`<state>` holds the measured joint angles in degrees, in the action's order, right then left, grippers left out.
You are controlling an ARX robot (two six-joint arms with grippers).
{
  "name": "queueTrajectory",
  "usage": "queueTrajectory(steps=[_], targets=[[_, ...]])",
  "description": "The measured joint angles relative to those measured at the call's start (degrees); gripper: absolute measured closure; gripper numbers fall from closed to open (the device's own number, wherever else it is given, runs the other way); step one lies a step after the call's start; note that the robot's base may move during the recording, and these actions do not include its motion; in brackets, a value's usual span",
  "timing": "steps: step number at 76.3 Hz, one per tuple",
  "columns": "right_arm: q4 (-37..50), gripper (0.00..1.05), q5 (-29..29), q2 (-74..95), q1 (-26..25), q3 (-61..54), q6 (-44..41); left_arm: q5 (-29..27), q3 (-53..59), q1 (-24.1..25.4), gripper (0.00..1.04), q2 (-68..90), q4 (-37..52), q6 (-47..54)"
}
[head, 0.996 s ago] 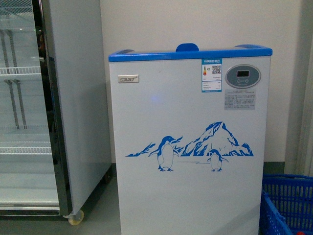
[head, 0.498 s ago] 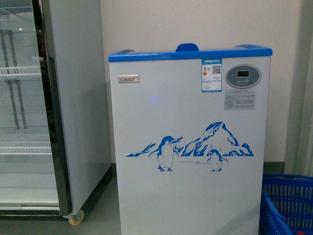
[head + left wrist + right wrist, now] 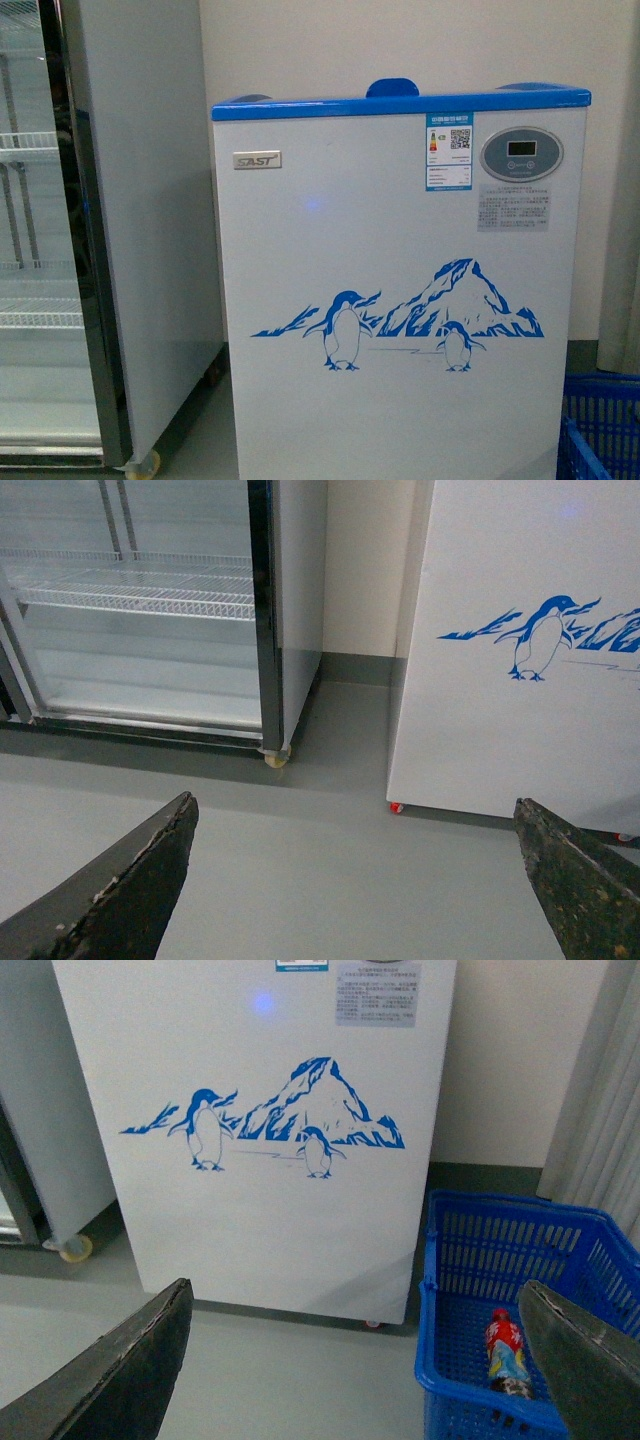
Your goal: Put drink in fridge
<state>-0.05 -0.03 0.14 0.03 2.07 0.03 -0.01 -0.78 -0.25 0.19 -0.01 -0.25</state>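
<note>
The fridge [image 3: 400,300] is a white chest cooler with a blue rim and a penguin-and-mountain picture, straight ahead in the front view. It also shows in the left wrist view [image 3: 500,680] and the right wrist view [image 3: 260,1110]. The drink [image 3: 507,1355], a small bottle with a red cap and red label, lies on its side in a blue basket [image 3: 440,1390] on the floor to the fridge's right. My right gripper [image 3: 355,1288] hangs open over the floor, left of the basket. My left gripper [image 3: 352,805] is open above bare floor. Neither holds anything.
A tall grey upright cabinet [image 3: 60,230] with a glass door and wire shelves stands left of the fridge, a narrow gap between them. The blue basket's corner [image 3: 600,420] shows at the front view's lower right. A pale curtain [image 3: 610,1110] hangs behind the basket.
The fridge now looks larger and fills more of the front view, and the upright cabinet and basket have slid toward the edges. The view has come closer to the fridge.
</note>
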Motion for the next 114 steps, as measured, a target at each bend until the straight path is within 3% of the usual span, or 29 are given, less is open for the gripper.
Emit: queueTrajectory(steps=[92, 94, 100, 102, 106, 110, 114], targets=[[0.0, 0.07, 0.0, 0.0, 0.0, 0.0, 0.0, 0.0, 0.0, 0.0, 0.08, 0.0, 0.0, 0.0], [-0.5, 0.07, 1.9, 0.5, 0.5, 0.1, 0.2, 0.0, 0.0, 0.0, 0.08, 0.0, 0.0, 0.0], [-10.0, 0.07, 24.8, 7.9, 6.7, 2.9, 2.4, 0.0, 0.0, 0.0, 0.08, 0.1, 0.0, 0.0], [-11.2, 0.07, 30.7, 9.5, 6.0, 3.4, 2.2, 0.1, 0.0, 0.0, 0.08, 0.1, 0.0, 0.0], [-11.7, 0.07, 31.4, 10.9, 3.7, 4.5, 1.8, 0.0, 0.0, 0.0, 0.08, 0.1, 0.0, 0.0], [-11.8, 0.07, 27.3, 12.3, -1.2, 6.5, 0.8, 0.0, 0.0, 0.0, 0.08, 0.1, 0.0, 0.0], [-9.7, 0.07, 18.5, 15.4, -11.2, 9.2, -1.3, 0.0, 0.0, 0.0, 0.08, 0.1, 0.0, 0.0]])
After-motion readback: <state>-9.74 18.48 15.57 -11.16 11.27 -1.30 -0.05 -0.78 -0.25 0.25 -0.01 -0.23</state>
